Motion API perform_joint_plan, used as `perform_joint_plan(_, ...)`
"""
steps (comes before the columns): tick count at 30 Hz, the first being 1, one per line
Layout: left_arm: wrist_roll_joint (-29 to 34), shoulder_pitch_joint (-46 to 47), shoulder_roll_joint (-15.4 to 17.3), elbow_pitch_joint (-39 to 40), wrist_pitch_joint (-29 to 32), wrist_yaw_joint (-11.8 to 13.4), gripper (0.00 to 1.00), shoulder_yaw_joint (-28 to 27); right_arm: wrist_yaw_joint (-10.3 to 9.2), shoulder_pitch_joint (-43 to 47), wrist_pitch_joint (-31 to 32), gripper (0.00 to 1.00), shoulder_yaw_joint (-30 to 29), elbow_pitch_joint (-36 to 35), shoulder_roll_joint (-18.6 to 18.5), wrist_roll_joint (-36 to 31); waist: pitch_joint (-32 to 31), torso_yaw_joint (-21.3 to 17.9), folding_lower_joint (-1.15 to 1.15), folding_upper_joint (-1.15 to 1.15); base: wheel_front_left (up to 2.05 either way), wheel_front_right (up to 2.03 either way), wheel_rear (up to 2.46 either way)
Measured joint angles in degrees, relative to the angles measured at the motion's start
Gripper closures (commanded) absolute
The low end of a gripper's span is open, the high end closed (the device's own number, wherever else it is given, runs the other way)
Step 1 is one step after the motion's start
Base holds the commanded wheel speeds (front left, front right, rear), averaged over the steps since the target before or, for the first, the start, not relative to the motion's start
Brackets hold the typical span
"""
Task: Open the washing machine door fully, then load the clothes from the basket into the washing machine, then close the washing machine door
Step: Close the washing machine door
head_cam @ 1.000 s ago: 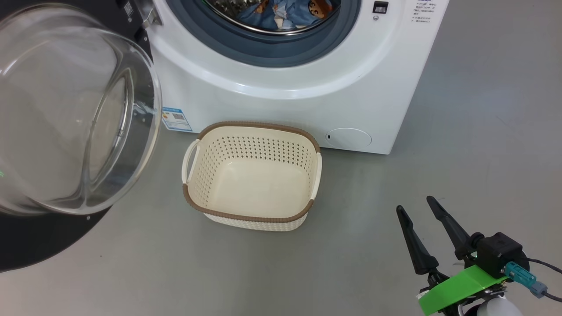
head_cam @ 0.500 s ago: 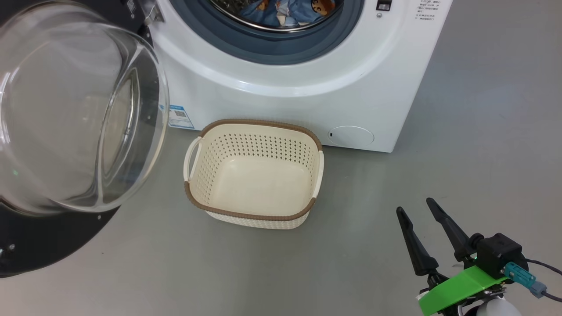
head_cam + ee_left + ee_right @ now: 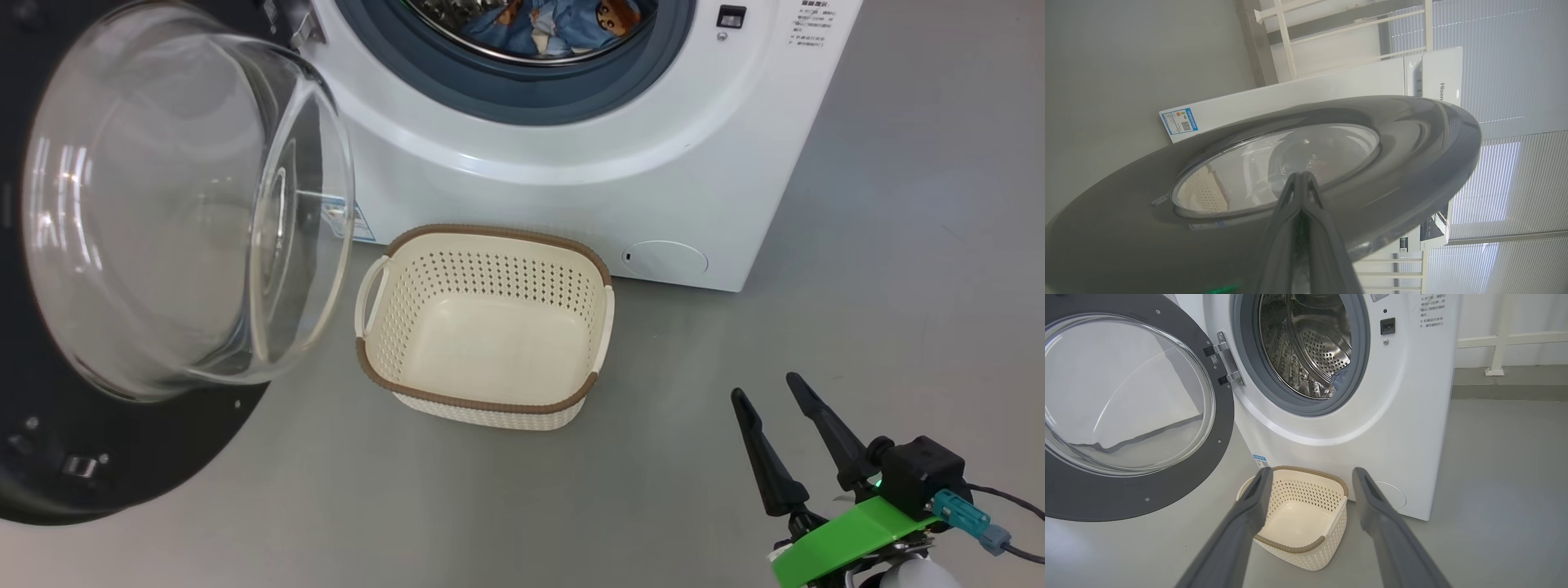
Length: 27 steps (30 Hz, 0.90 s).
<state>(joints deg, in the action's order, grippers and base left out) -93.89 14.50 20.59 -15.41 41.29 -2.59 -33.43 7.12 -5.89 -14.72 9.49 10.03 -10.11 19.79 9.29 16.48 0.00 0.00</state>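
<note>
Cream perforated plastic basket (image 3: 490, 278) with brown rim empty, before white front-loading washing machine (image 3: 571, 196); blue cartoon-print clothes (image 3: 563, 20) inside steel drum (image 3: 1310, 343); black-rimmed glass door (image 3: 163, 245) swung open at left; left gripper (image 3: 1301, 175) clenched, tips at door; right gripper (image 3: 764, 385) spread, grasping nothing

Door (image 3: 163, 245) glossy clear glass; drum (image 3: 1310, 347) perforated shiny steel; basket (image 3: 490, 278) matt plastic.

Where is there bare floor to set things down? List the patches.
Free: grey floor between the basket and the right gripper, and right of the washing machine. Crowded: left of the basket, where the open door overhangs.
</note>
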Motion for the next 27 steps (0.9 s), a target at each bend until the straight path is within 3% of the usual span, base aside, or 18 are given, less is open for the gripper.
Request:
perform_joint_plan(12,-4.79,-4.28,-2.53,9.75,9.79,5.36,1.0,4.82,0.0,0.01,-0.01,0.0,0.53,0.56,0.8,0.2,-0.54,-0.17,0.0,0.0,0.0,0.0,0.0)
perform_joint_plan(27,-8.31,-6.28,-8.1,22.92,13.28,6.72,1.0,9.32,0.0,-0.02,-0.01,0.0,0.07,0.49,2.14,0.58,0.3,-3.84,0.0,0.0,0.0,0.0,0.0)
